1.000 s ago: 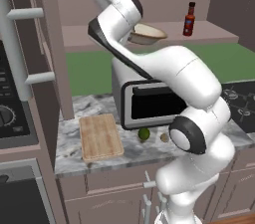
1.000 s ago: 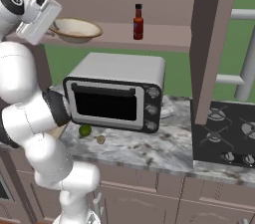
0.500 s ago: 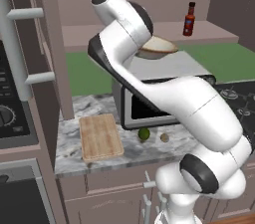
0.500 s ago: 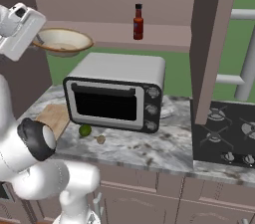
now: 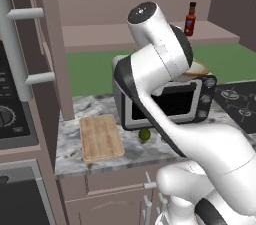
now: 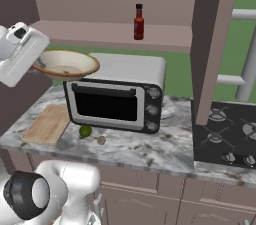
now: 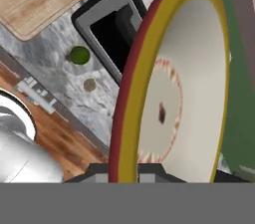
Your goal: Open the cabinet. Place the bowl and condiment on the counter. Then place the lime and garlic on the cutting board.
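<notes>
My gripper (image 7: 127,169) is shut on the rim of the tan-yellow bowl (image 7: 174,83), which stands on edge in the hand view. From the right, the bowl (image 6: 65,64) hangs level in front of the toaster oven's top left corner, with the gripper (image 6: 41,65) at its left rim. A sliver of the bowl (image 5: 198,68) peeks from behind my arm. The cabinet (image 6: 212,44) is open, and the red condiment (image 6: 138,21) stands on its shelf. The lime (image 6: 85,130) and garlic (image 6: 101,140) lie on the counter (image 6: 150,149) beside the cutting board (image 6: 47,124).
A silver toaster oven (image 6: 115,99) sits on the counter under the shelf. The black stovetop (image 6: 225,134) lies to its right. The open left cabinet door (image 5: 47,44) with its grey bar handle (image 5: 15,44) stands at the left, above another appliance.
The bowl has come off the cabinet shelf and moved down and outward, still in my grip, to hang in front of the toaster oven. The arm has swung forward with it.
</notes>
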{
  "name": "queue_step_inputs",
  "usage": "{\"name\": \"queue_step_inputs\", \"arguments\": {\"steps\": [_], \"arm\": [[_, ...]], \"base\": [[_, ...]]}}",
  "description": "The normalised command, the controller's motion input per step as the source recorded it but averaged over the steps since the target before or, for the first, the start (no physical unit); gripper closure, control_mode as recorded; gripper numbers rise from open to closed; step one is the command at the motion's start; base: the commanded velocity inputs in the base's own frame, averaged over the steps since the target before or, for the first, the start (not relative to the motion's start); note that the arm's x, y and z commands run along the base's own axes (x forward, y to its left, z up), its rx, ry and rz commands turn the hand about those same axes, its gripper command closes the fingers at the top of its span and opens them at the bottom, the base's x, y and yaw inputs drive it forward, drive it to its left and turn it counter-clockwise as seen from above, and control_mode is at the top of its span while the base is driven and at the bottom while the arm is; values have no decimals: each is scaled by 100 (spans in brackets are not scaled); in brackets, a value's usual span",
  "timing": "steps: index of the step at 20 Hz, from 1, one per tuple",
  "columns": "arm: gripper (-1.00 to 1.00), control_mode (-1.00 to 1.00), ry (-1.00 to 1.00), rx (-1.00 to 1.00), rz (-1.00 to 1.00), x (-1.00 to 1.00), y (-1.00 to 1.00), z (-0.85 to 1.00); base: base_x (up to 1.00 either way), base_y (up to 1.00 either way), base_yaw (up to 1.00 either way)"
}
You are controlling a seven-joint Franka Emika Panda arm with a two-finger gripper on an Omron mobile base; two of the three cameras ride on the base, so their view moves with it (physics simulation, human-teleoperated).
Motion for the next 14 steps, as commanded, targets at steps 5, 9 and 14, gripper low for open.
{"name": "queue_step_inputs", "arguments": {"steps": [5, 9, 14], "arm": [[100, -100, 22, 0, 1, -100, -99, -40], [100, -100, 29, 0, 7, -79, -93, -90], [100, -100, 26, -1, 12, -18, -87, -100]], "base": [[0, 0, 0], [0, 0, 0], [0, 0, 0]]}}
